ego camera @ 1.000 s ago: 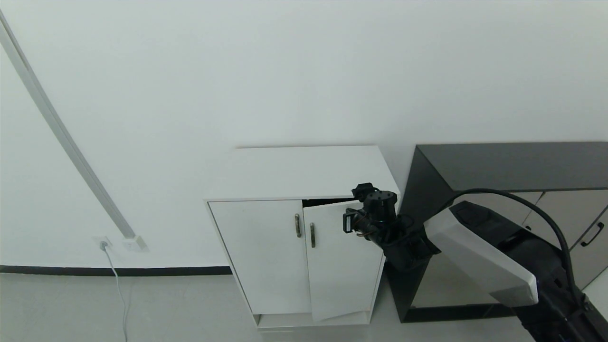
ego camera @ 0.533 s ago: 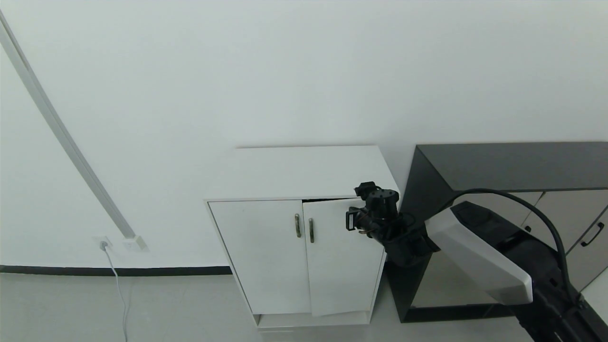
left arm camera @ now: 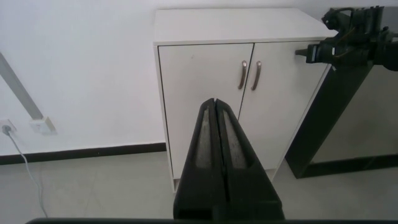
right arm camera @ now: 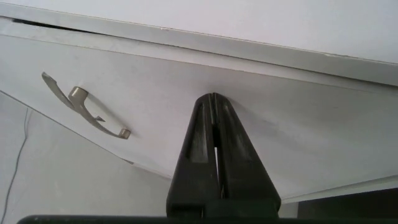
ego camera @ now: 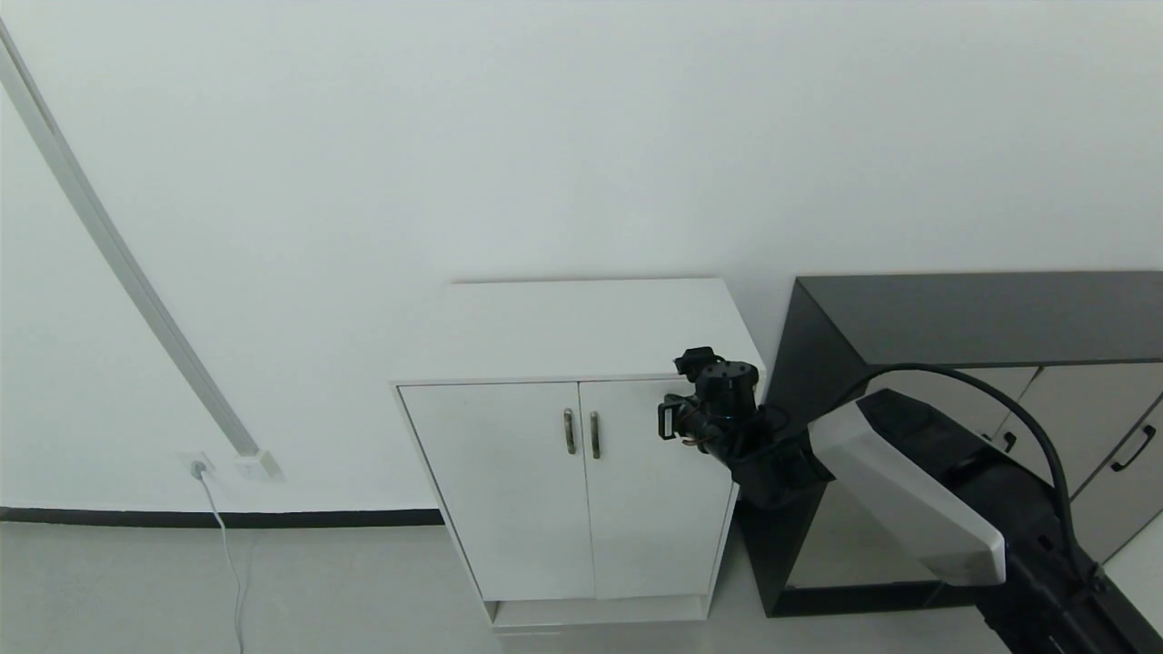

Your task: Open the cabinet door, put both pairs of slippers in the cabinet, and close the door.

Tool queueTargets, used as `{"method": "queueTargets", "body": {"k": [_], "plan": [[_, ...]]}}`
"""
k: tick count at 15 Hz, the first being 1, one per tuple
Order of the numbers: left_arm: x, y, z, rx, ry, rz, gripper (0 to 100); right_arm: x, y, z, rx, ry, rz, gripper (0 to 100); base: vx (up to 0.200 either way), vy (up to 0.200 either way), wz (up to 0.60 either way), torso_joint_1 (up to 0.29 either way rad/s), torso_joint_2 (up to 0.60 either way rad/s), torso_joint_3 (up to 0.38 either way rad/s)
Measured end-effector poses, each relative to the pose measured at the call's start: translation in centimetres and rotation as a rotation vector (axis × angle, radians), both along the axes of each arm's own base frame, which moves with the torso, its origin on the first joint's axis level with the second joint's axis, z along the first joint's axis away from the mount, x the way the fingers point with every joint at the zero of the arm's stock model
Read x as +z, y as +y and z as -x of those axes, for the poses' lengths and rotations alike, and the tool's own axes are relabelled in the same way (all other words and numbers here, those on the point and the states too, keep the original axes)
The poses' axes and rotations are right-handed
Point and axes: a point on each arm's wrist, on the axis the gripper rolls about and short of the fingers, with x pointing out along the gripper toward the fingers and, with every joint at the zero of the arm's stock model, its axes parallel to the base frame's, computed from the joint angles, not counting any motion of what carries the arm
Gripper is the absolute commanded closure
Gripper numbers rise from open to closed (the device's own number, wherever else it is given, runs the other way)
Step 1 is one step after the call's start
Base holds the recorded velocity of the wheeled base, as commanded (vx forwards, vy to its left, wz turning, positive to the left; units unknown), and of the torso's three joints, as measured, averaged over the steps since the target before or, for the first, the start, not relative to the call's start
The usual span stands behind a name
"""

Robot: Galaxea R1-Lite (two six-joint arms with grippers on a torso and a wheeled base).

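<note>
Head view: the right door (ego camera: pixel 654 509) of the cabinet (ego camera: pixel 581 327), ajar a second ago with a dark gap at its top edge, now sits flush with the left door (ego camera: pixel 500 490). The right gripper (ego camera: pixel 666 420) has followed it in and is at the door's upper outer corner. The cabinet stands upright against a white wall (ego camera: pixel 545 136) on a grey floor (ego camera: pixel 318 590), its long axis vertical and its doors facing the robot. The two handles (ego camera: pixel 570 431) are vertical, either side of the centre seam. A dark cabinet (ego camera: pixel 954 318) stands just beside it on the right. To the left are a slanted conduit (ego camera: pixel 118 254), a socket (ego camera: pixel 198 469) and a cable (ego camera: pixel 232 563). Left wrist view: the left gripper (left arm camera: pixel 214 102) is well apart from the cabinet, jaws pressed together. Right wrist view: the right gripper's jaws are pressed together, tips against the door face.
</note>
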Motion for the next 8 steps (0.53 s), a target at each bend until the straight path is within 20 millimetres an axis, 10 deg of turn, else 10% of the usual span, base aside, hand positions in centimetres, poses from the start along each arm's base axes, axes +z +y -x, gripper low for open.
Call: {"method": "queueTargets", "body": {"k": [8], "plan": [[0.0, 0.0, 0.0, 0.001, 0.0, -0.001, 100, -0.65, 0.01, -0.73, -0.006, -0.012, -0.007, 100, 0.0, 0.0, 0.0, 0.0, 0.0, 0.0]]}}
